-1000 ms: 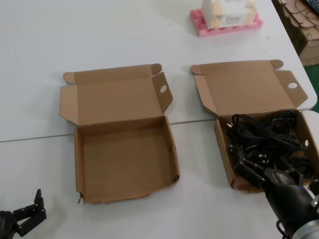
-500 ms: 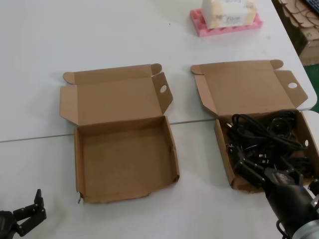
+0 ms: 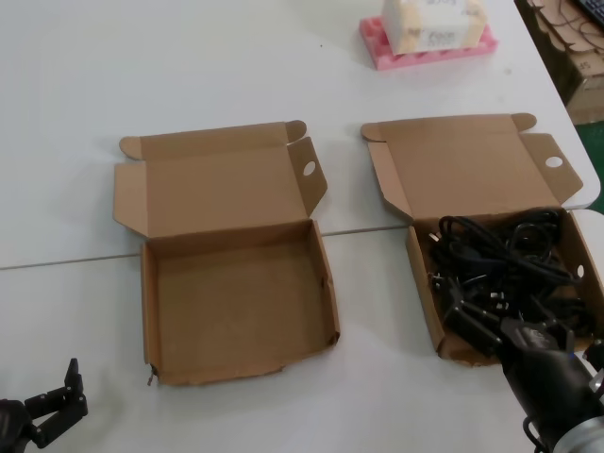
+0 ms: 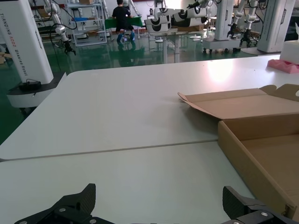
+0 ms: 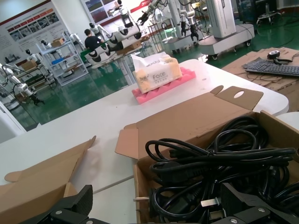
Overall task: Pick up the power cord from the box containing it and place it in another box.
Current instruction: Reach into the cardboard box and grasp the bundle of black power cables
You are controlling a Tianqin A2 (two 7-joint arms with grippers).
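A white tabletop (image 3: 189,57) in a green-floored robot workshop carries two open cardboard boxes. The power cord (image 3: 500,269) lies tangled in the right box (image 3: 422,283); the ragged-fronted left box (image 3: 147,311) sits apart. The right pincer (image 5: 159,212) hovers open at the cords' near edge, and the left pincer (image 4: 159,210) is open at the near left corner.

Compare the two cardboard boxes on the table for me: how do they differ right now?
The box on the robot's right is piled with tangled black power cords; the box on its left holds nothing. The right box's front wall looks straight where it shows, though the right gripper covers part of it; the left box's front wall is ragged, with a torn corner. Both are shallow brown mailers, lids folded back, each with a round hole in a side flap.
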